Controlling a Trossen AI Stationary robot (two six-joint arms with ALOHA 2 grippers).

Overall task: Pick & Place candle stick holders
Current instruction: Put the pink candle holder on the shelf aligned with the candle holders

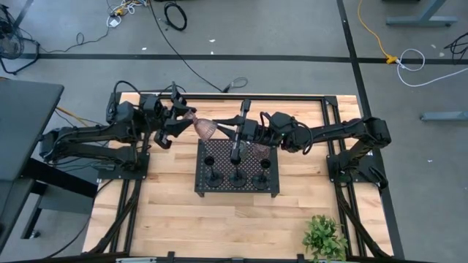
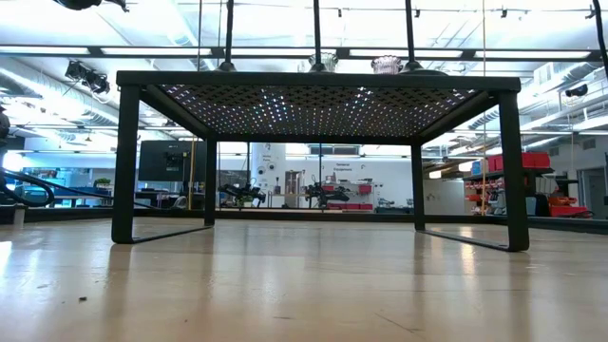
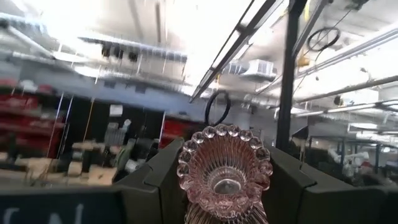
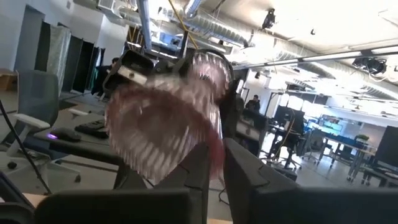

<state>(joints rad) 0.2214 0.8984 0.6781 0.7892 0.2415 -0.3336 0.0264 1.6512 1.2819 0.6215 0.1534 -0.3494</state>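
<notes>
A pinkish-brown hourglass glass holder [image 1: 205,128] is held in the air behind the black perforated tray [image 1: 199,188], between my two grippers. My left gripper [image 1: 187,122] is shut on its narrower end. My right gripper [image 1: 224,132] is shut on its flared end. Three black holders [image 1: 238,176] stand by their round bases in the tray's near row. Another pinkish glass holder [image 1: 262,150] stands on the tray under my right arm. The low view shows two glass holders [image 2: 323,63] [image 2: 387,65] on the tray top. My left gripper pinches the holder's left end between its two fingers [image 3: 155,186], which come level from the table's left and lie along it. The scalloped rim and socket [image 3: 225,163] face the wrist camera. The holder is lifted clear, lying roughly level. My right gripper comes level from the table's right at the holder's flared end [image 4: 158,127]. The rim's wall [image 4: 216,144] runs down into the narrow gap between the two fingers [image 4: 202,171]. The fingers hide the place of contact itself. The holder is clear of the tray.
A small leafy plant [image 1: 324,237] stands at the table's near right corner. The tray stands on legs [image 2: 123,161] at mid-table. Bare wood lies in front of the tray and to its left and right.
</notes>
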